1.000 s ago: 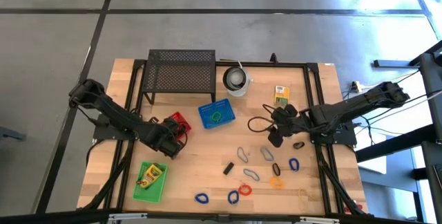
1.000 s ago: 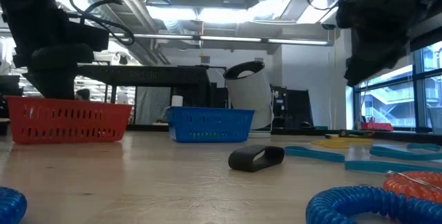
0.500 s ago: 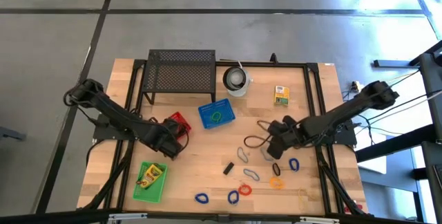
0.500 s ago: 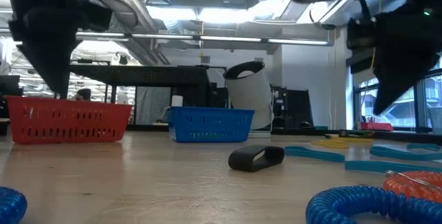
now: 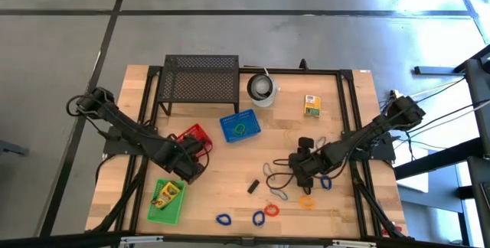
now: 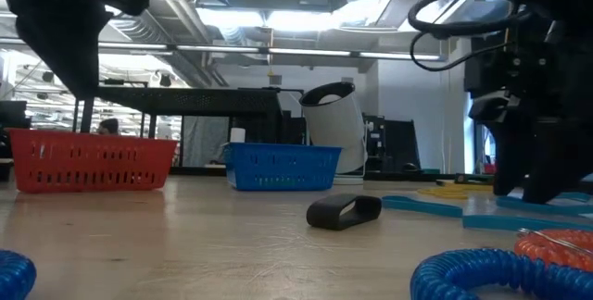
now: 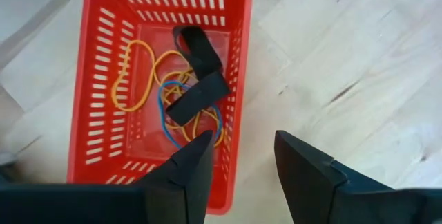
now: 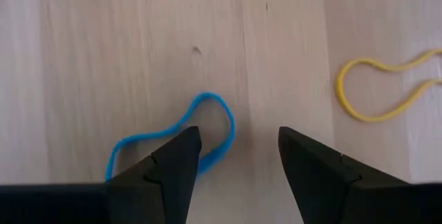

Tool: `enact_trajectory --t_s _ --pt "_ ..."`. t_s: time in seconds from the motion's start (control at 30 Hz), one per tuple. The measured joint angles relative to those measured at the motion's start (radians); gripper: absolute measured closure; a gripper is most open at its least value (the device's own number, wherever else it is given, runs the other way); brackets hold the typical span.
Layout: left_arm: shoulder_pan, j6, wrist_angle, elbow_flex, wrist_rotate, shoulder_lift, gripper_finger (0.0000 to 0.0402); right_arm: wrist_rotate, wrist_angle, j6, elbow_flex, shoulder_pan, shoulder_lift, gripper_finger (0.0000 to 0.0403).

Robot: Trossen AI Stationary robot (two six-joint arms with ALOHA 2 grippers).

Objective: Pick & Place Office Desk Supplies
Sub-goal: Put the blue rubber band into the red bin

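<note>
- High view: left gripper [image 5: 190, 170] sits between the red basket [image 5: 197, 136] and the green basket [image 5: 167, 200]; that green one holds a yellow-and-green box [image 5: 169, 194]. Right gripper [image 5: 298, 173] is low over the scattered loops [image 5: 276, 193] — grey ones just beside it, blue loop [image 5: 325, 181] and orange loop [image 5: 306, 201] close by, small black band loop a bit off toward the table middle. Blue basket [image 5: 240, 127], black mesh stand [image 5: 200, 78], white cup [image 5: 262, 89] and a second box [image 5: 311, 106] lie well beyond both grippers.
- Low view: black band loop lies on the table; right gripper [image 6: 533, 184] down near the wood, loops around it.
- Left wrist view: fingers [image 7: 193, 172] parted, empty — red basket [image 7: 166, 86] directly ahead with rubber bands and a black strap [image 7: 197, 82] inside.
- Right wrist view: fingers [image 8: 176, 162] spread wide, nothing held; a thin blue band [image 8: 176, 137] lies at the fingertips, a yellow band [image 8: 383, 89] off to one side.
</note>
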Motion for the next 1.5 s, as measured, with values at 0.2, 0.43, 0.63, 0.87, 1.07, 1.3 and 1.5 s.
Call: enact_trajectory --t_s 0.2,0.43,0.63,0.87,1.07,1.3,1.5 --pt "0.000 -0.014 0.000 0.000 -0.008 0.000 0.0255 -0.021 0.035 -0.011 -0.002 -0.001 0.003 0.0222" --pt "0.000 -0.016 0.002 0.000 -0.023 0.000 0.0263 -0.072 0.073 -0.013 -0.003 -0.002 0.005 0.0321" --pt "0.000 -0.009 0.054 0.000 -0.069 0.000 0.0265 -0.101 0.090 -0.015 -0.004 -0.012 0.005 0.0395" --pt "0.000 0.024 0.076 0.008 -0.128 0.000 0.0268 -0.102 0.084 -0.030 -0.007 -0.018 -0.027 0.0392" --pt "0.000 0.118 0.087 0.050 -0.261 0.000 0.0275 0.037 0.102 -0.017 -0.007 -0.021 -0.154 0.0395" --pt "0.000 0.334 0.350 0.054 -0.478 0.005 0.0276 0.232 0.286 -0.090 -0.005 -0.021 -0.306 0.0390" --pt "0.000 0.657 0.712 0.054 -0.499 0.024 0.0247 0.266 0.544 -0.369 -0.005 -0.021 -0.338 0.0392"
